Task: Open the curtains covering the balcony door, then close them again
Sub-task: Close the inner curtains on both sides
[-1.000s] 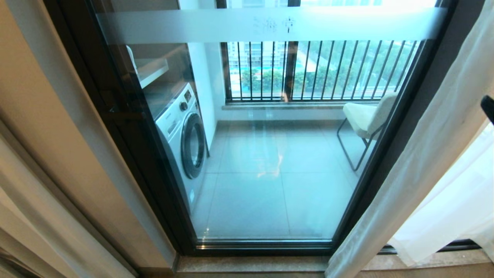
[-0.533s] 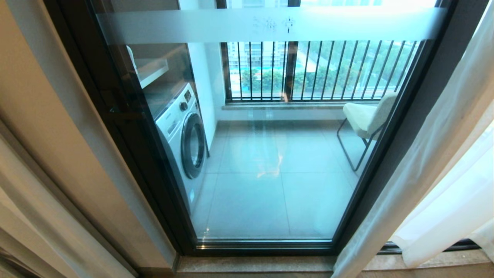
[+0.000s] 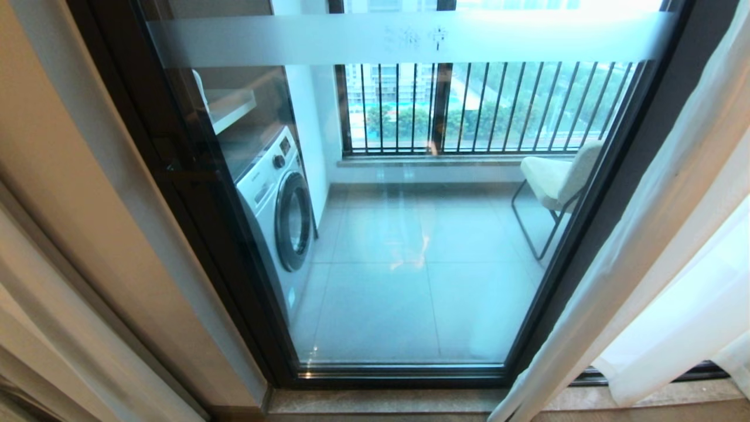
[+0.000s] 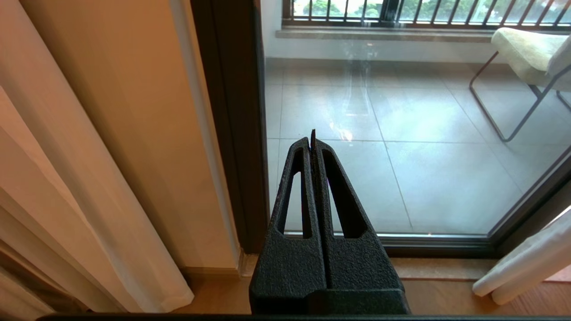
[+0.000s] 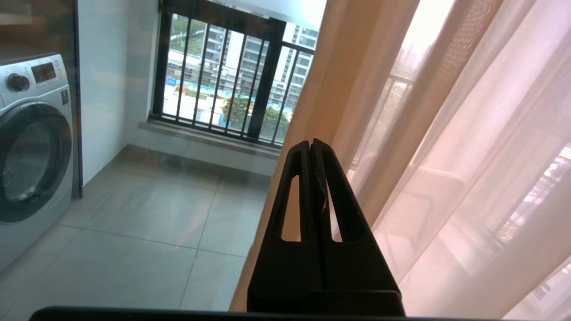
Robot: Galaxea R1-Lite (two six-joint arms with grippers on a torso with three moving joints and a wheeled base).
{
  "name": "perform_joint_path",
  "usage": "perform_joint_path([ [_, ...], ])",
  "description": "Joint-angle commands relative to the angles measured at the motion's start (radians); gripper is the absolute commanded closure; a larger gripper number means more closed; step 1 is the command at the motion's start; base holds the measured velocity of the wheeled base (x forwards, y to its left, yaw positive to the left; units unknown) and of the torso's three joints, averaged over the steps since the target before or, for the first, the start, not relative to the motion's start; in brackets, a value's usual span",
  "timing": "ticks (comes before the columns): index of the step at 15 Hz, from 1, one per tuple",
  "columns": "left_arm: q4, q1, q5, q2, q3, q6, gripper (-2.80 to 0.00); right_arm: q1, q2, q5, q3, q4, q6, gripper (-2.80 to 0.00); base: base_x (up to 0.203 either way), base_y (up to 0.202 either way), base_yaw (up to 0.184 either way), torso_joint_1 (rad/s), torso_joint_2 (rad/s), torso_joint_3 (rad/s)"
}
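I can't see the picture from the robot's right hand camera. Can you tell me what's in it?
The right gripper is shut, empty, pointing at the edge of the sheer white curtains, which hang bunched beside the balcony door. Through the glass are a washing machine, grey floor tiles and a black railing.

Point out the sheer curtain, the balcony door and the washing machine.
sheer curtain (image 3: 638, 246), head view, middle fold.
balcony door (image 3: 621, 152), head view, right frame.
washing machine (image 3: 293, 220), head view, round door.
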Motion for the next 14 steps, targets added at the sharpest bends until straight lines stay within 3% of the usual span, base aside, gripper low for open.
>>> perform_joint_path([
  [1, 0.000, 0.000, 0.000, 0.000, 0.000, -0.001, 0.00, -0.026, -0.088, 0.003, 0.078, -0.010, -0.001, 0.00, 0.000, 0.000, 0.000, 0.000, 0.00, 0.000],
  [7, 0.000, 0.000, 0.000, 0.000, 0.000, -0.001, 0.00, -0.129, -0.233, 0.203, 0.219, 0.038, 0.060, 0.00, 0.000, 0.000, 0.000, 0.000, 0.00, 0.000],
  [12, 0.000, 0.000, 0.000, 0.000, 0.000, -0.001, 0.00, -0.194, -0.423, 0.212, 0.219, 0.463, 0.094, 0.00, 0.000, 0.000, 0.000, 0.000, 0.00, 0.000],
  [14, 0.000, 0.000, 0.000, 0.000, 0.000, -0.001, 0.00, -0.197, -0.520, 0.212, 0.219, 0.544, 0.106, 0.00, 0.000, 0.000, 0.000, 0.000, 0.00, 0.000],
])
